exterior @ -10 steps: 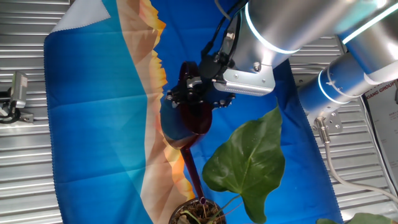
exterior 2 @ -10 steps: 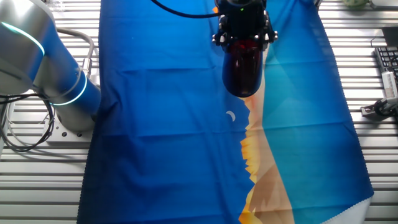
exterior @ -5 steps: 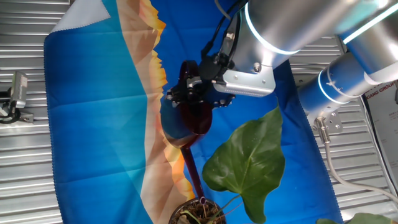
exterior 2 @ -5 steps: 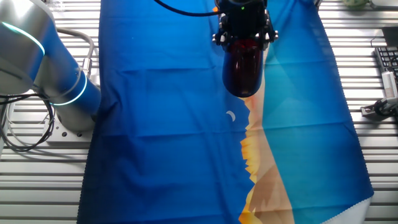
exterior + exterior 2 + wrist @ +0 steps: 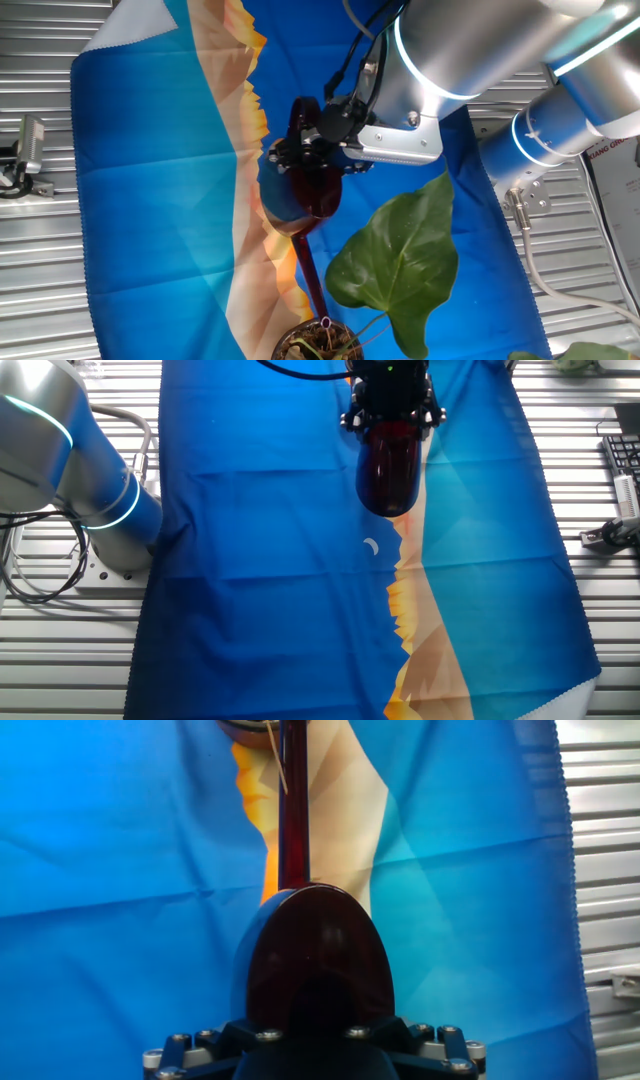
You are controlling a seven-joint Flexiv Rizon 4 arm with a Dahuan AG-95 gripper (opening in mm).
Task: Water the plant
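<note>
I'm clamping the can in my gripper, spout tip hanging just over the pot of the plant at 12 o'clock. Risk: overtilting or drifting sideways, so water is landing on the cloth or hitting the leaf.

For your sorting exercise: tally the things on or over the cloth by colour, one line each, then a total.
Dark red: 1, the watering can
Green: 1, the plant
Black: 1, the gripper
Total: 3
</note>
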